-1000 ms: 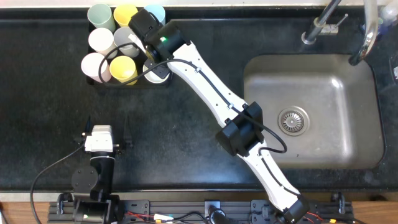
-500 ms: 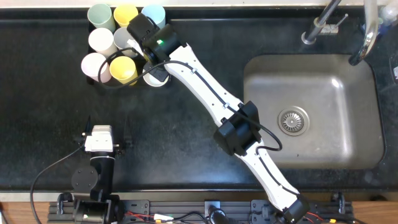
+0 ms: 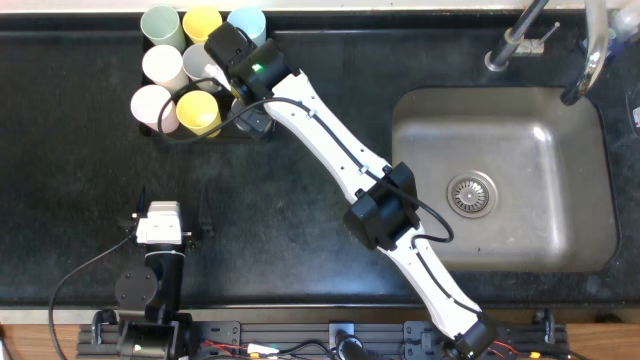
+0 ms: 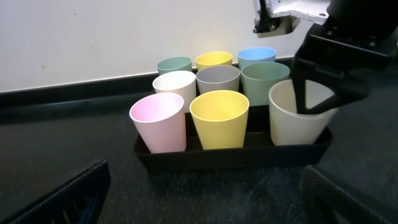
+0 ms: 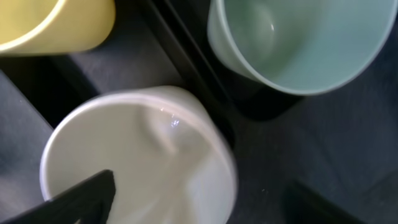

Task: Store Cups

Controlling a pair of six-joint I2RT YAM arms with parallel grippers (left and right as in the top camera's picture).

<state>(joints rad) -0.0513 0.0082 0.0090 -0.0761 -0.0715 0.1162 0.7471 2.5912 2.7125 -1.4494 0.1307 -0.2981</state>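
Observation:
A black tray (image 4: 230,159) on the dark counter holds several cups, among them a pink cup (image 4: 159,122), a yellow cup (image 4: 219,118) and a cream cup (image 4: 297,119) in its front row. My right gripper (image 4: 323,93) stands open at the cream cup (image 5: 134,165), one finger inside it and the other outside its wall; the cup rests in the tray's corner slot. From above, the right arm reaches across to the tray (image 3: 205,137) and covers that cup. My left gripper (image 4: 205,208) is open and holds nothing, low over the counter, facing the tray from a distance.
A steel sink (image 3: 500,180) with a tap (image 3: 515,40) takes up the right part of the counter. A pale wall runs just behind the tray. Bare dark counter (image 3: 280,220) lies between the tray and the left arm (image 3: 160,225).
The right gripper has shifted slightly toward the tray's corner slot, and the cream cup has settled lower there. The left arm has not moved.

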